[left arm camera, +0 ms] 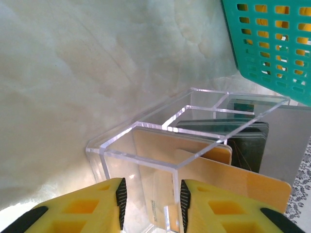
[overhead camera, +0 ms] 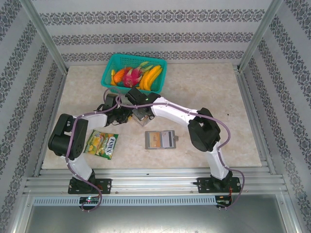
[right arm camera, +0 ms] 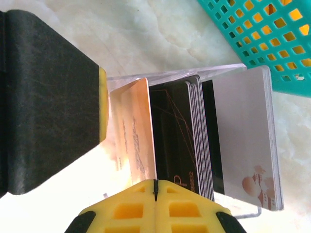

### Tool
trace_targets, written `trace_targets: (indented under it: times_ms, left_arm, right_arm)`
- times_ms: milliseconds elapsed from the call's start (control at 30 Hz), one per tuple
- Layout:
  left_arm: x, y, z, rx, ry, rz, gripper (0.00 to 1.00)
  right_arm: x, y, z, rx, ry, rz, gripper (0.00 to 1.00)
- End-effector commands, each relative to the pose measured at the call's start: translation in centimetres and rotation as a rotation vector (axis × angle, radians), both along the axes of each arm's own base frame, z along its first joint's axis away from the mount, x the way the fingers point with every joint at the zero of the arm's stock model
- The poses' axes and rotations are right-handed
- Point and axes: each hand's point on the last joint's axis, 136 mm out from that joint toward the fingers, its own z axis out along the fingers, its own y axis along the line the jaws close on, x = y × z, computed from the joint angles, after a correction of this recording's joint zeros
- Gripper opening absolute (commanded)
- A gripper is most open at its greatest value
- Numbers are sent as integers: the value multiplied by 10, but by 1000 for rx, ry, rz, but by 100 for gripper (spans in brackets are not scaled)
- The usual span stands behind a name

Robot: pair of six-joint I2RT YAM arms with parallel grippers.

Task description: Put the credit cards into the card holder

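The credit cards (right arm camera: 180, 141) stand on edge, packed side by side in a clear box (overhead camera: 141, 115) on the table (overhead camera: 209, 87). At one end of the box is a tan-orange card (right arm camera: 129, 131), then a sheaf of dark cards, then a silvery-white card (right arm camera: 245, 131) at the far end.

The right gripper (right arm camera: 155, 183) hangs over the tan end of the box with its yellow fingers brought fully together. Only a thin seam shows between them. The tan-orange card's edge runs straight into that seam, so that card is pinched at its edge, and the dark cards next to it lie just outside the fingertips.

The left gripper (left arm camera: 151, 194) is at the box's other side. Its fingers stand partly apart, and a corner of one box compartment sits between the black pads (left arm camera: 120, 196). Two tan cards lean inside that compartment, just beyond the fingertips. I cannot tell whether the pads press on the clear walls.

The card holder (overhead camera: 160, 140) lies flat and open, apart from the box on the side nearer the arm bases and a little to the right. It has a tan patch on its left panel, and neither gripper touches it.

A teal basket (overhead camera: 108, 74) of fruit stands just behind the box. A green-yellow snack packet (overhead camera: 102, 144) lies to the near left of the box.
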Motion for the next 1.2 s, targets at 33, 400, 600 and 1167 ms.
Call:
trace_targets:
  times_ms: [33,400,600,1167]
  left_arm:
    - [4,6,34,-2,-105,-6,42]
    - [-10,2,79,-13,-207,-62,47]
    - [-46,-19,80,26,-199,-183,47]
    - [-131,-80,9,144,-50,-404,46]
  right_arm:
    - [-13,-8,36,188,72,-58,0]
    - [-27,-42,80,684,265,-236,0]
    - [-52,-100,69,761,273,-399,0]
    - [-134,-178,-26,515,180,-517,0]
